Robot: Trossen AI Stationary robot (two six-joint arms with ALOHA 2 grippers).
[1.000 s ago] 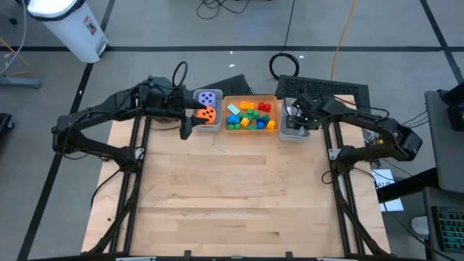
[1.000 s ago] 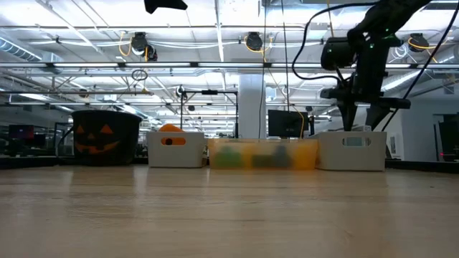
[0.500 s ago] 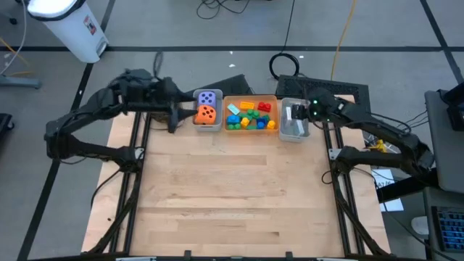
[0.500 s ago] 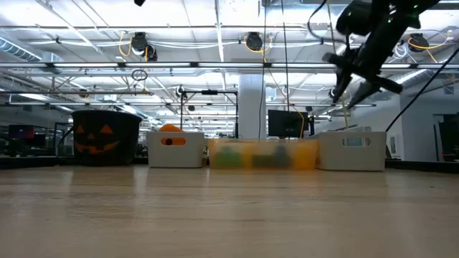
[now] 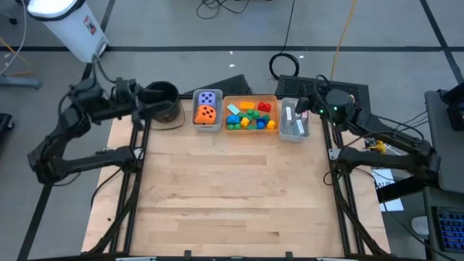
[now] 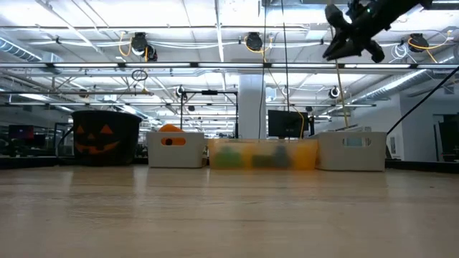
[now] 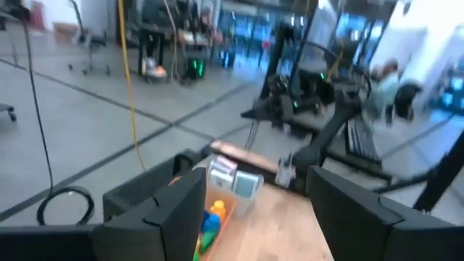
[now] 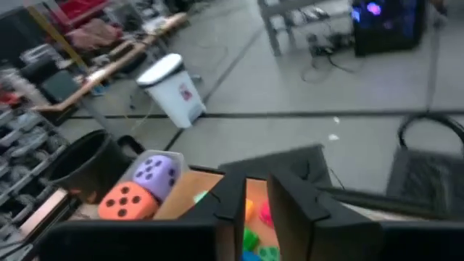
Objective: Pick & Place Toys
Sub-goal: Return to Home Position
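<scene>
The purple die (image 5: 209, 97) and the orange die (image 5: 206, 114) lie in a grey bin (image 5: 196, 123) at the far edge. Coloured bricks (image 5: 250, 116) fill the orange bin (image 5: 250, 97) beside it. Flat cards (image 5: 288, 116) lie in the right grey bin (image 5: 293, 137). My left gripper (image 5: 163, 110) is open and empty, beside the black pot (image 5: 161, 93), left of the dice bin. My right gripper (image 5: 303, 110) hovers above the far right corner of the card bin, its fingers a narrow gap apart (image 8: 256, 206) and empty. It shows high up in the low view (image 6: 337, 43).
The three bins stand in a row along the table's far edge, with the pot at their left end. The wooden tabletop (image 5: 232, 196) stretches from the bins to the near edge. A black mat (image 5: 341, 88) lies behind the card bin.
My left gripper has drawn back from the dice bin toward the table's left edge, leaving the orange die lying in the bin. My right gripper has risen out of the card bin and tipped up toward level.
</scene>
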